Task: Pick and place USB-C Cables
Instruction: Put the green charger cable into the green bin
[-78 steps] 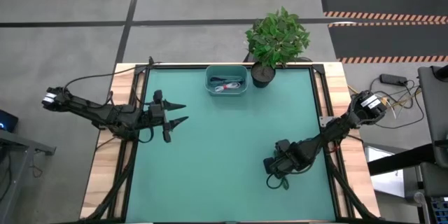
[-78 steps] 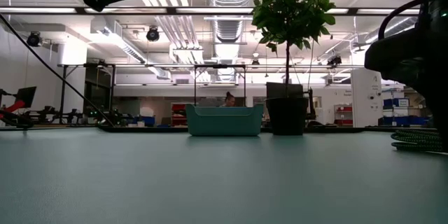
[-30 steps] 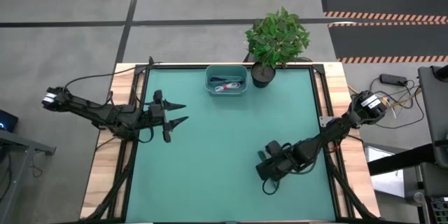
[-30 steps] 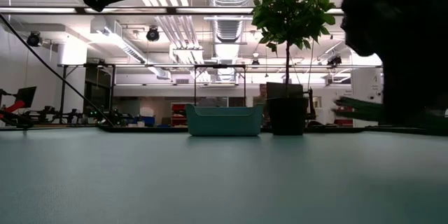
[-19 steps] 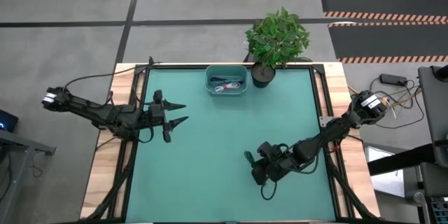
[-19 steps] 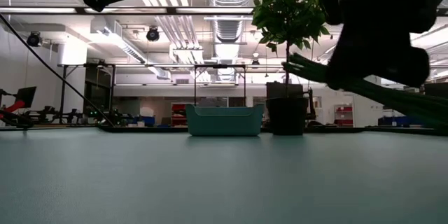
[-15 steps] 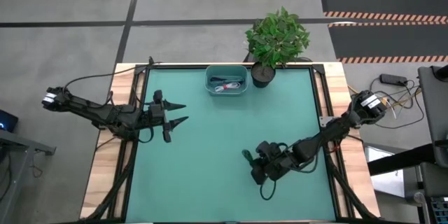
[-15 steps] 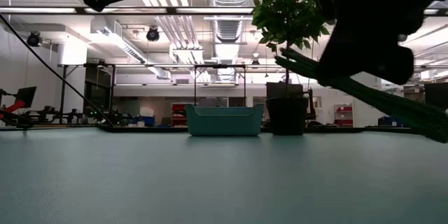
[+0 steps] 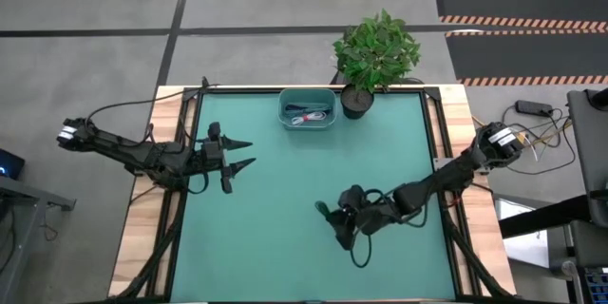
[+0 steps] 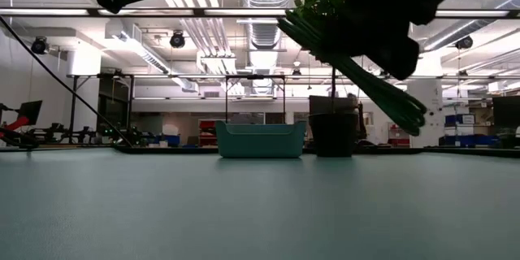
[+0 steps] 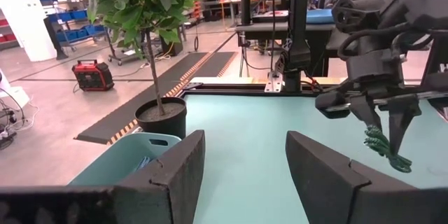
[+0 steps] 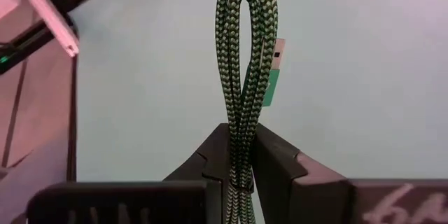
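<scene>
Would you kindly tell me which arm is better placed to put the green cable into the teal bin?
The right: its gripper is shut on the green USB-C cable. The left gripper waits open, holding nothing, though nearer the teal bin.

You can tell the cables in the teal bin [image 9: 307, 110] apart from above; the green cable's [image 12: 246, 77] lower end is hidden between the jaws.

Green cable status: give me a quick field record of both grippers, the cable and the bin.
right gripper: shut on green cable, lifted off the table
green cable: bundled loop, hanging clear of the mat
left gripper: open, waiting at the table's left side
bin: teal, at the far edge beside the potted plant, cables inside
</scene>
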{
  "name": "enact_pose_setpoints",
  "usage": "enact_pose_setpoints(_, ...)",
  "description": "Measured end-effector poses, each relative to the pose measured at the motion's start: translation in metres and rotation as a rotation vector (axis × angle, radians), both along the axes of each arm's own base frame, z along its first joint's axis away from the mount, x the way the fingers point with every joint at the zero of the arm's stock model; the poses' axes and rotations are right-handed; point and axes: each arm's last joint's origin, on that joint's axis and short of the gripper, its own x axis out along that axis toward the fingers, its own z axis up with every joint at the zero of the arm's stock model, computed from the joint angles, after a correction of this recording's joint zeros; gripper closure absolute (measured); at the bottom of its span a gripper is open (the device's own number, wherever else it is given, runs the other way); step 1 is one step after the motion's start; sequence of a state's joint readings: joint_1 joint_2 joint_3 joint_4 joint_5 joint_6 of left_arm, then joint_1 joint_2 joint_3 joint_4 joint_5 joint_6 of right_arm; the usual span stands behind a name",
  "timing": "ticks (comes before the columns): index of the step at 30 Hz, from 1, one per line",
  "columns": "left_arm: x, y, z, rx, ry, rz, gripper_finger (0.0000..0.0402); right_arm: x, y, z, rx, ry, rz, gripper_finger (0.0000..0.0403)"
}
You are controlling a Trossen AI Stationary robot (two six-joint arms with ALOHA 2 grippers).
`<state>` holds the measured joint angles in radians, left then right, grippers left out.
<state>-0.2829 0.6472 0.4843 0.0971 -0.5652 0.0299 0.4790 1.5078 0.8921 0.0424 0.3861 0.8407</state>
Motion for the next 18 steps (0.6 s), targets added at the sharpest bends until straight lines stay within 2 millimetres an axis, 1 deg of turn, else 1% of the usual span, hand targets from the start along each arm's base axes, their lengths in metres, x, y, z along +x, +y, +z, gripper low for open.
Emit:
enact_pose_setpoints(6,0.0,0.0,0.0,0.0,0.0,0.0,0.0217,0.008,-0.008,0.004,-0.048,-0.045,0.06,0.0365)
enact_pose_setpoints(18,0.0,0.0,0.0,0.0,-0.001,0.0,0.0217,0.02,-0.021,0.015,-0.214,-0.163,0.142,0.0365)
